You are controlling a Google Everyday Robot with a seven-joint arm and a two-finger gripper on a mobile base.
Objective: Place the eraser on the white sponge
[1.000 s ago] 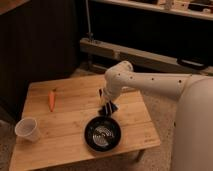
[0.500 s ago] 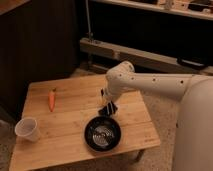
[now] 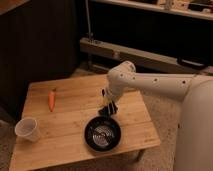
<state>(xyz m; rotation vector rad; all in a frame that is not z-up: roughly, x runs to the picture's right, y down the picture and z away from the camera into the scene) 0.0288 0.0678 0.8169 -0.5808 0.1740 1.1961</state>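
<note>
A single camera looked steeply down past the robot's white arm [image 3: 150,82] onto the nearby wooden table [image 3: 60,127], the gripper [image 3: 107,107] near mid-frame.

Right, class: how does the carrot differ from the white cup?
The carrot is orange; the cup is white. The carrot is long, thin and lies flat; the cup stands upright, mouth up. The carrot lies farther back, the cup at the near left corner. Both rest on the wooden table, away from the shut gripper just behind the pan.
</note>
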